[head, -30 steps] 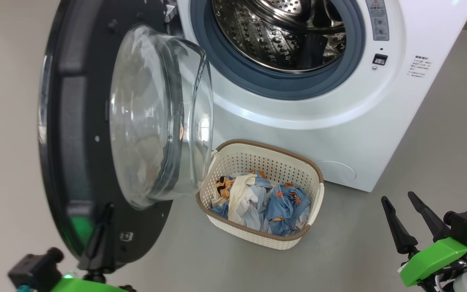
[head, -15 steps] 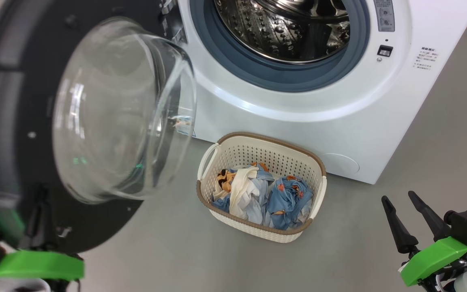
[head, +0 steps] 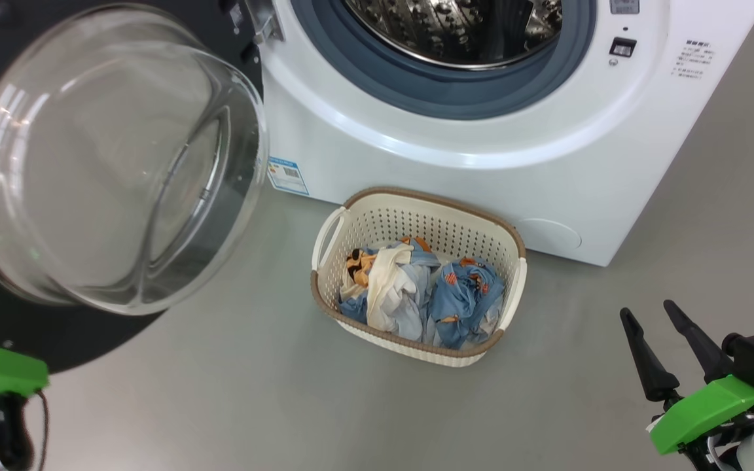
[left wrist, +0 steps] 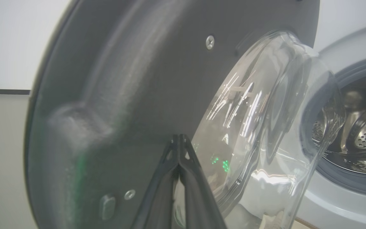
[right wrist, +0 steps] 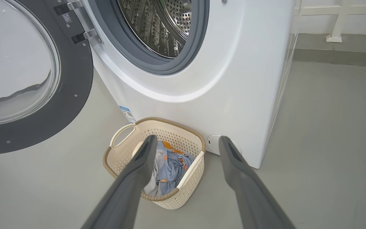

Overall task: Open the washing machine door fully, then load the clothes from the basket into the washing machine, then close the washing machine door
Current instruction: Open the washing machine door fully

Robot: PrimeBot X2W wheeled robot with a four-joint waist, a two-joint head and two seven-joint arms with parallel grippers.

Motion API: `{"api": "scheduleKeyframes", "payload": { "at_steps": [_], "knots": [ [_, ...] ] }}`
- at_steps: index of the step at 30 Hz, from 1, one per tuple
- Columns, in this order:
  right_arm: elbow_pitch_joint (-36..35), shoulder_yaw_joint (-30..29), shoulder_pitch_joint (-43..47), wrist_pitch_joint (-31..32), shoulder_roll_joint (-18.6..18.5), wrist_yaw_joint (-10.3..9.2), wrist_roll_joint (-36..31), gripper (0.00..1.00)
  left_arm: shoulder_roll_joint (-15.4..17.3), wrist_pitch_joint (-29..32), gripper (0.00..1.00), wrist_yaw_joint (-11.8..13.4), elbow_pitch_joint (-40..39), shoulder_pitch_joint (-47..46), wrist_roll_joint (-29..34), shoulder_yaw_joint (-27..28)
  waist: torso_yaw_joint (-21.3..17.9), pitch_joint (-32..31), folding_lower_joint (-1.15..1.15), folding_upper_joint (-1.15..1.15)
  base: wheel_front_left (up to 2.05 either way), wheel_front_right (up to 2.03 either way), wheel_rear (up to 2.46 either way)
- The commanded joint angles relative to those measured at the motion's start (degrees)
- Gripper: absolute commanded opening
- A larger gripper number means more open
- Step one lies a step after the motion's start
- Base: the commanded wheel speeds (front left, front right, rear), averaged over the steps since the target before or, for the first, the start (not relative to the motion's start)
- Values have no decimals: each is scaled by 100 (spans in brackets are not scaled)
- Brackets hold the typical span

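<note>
Swinging wider now, the round black-rimmed, glass-windowed washing machine door (head: 115, 163) stands clear of the big white front-loading washing machine (head: 455, 176)! Left tool (left wrist: 179, 137), pinched shut and empty, points at its dark inner face. Right tool (head: 648, 313) gapes, holding nothing, right of the cream perforated basket (head: 518, 252) of light-blue and cream clothes (head: 416, 297) on the floor (head: 220, 405).

Left gripper (left wrist: 179, 138): fingers pressed together, tips meeting. Right gripper (head: 646, 309): fingers spread wide, tips angled forward.
</note>
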Motion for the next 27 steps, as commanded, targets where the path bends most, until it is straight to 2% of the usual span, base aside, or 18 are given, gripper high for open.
{"api": "scheduleKeyframes", "payload": {
  "at_steps": [1, 12, 27],
  "knots": [
    [-150, 93, -148, -70, -108, 9, -61, 100, 294, -35, 0, 10, -25, -273, 60, 330, -15, 71, 0, 0, 0, 0, 0],
    [-178, 128, -443, -70, -214, 9, -112, 100, 382, -35, 0, -411, 1190, -1223, 569, 1364, -59, 504, 0, 0, 0, 0, 0],
    [-152, 260, -753, -70, -329, 9, -145, 100, 567, -36, 0, -656, 2239, -2042, 1316, 2189, -163, 802, 0, 0, 0, 0, 0]
  ]
}}
